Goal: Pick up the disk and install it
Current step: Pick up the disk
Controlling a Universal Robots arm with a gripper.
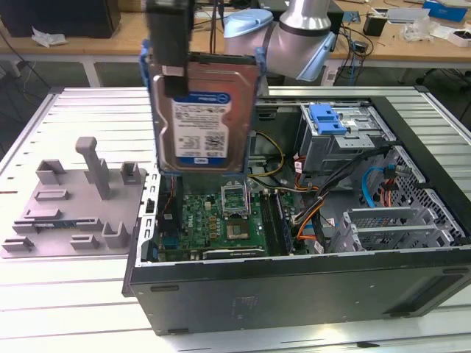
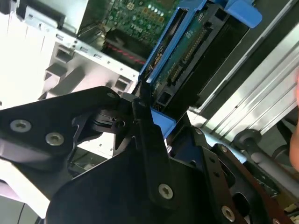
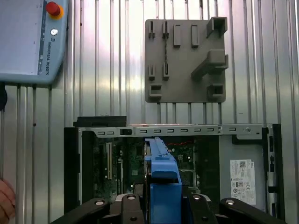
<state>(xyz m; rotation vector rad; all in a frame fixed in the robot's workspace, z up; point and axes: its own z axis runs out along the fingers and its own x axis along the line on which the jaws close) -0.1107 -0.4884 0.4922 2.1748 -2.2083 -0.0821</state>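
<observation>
Broadly, desk (image 1: 73,118): ribbed metal top carrying everything; bare strips run along its 6 o'clock and 9 o'clock edges in the exterior view.
Computer case (image 1: 294,294): black tower lying on its side with the open side up, filling the exterior view from well left of the middle out to 3 o'clock.
Motherboard (image 1: 221,220): green, on the case floor toward the 9 o'clock wall; cables (image 1: 324,184) crowd its 3 o'clock side.
Fixture plate (image 1: 66,213): grey with upright posts, flat on the desk at 9 o'clock of the case, just beside its wall.
Drive cage (image 1: 346,143): silver, topped by a wide blue latch (image 1: 327,118), at 1 o'clock inside the case, well apart from the disk.
Disk (image 1: 202,110): in the air, upright, label facing the exterior camera, with a blue rail (image 1: 257,88) down its side edges. It hangs at 11 o'clock over the case, lower edge over the motherboard; whether that edge is above the case rim I cannot tell. In the first wrist view it is edge-on, with open board on both flanks.
Hand (image 1: 176,73): black, clenched on the disk's upper end; in the second wrist view its fingers (image 2: 147,140) press against the blue rail.
</observation>
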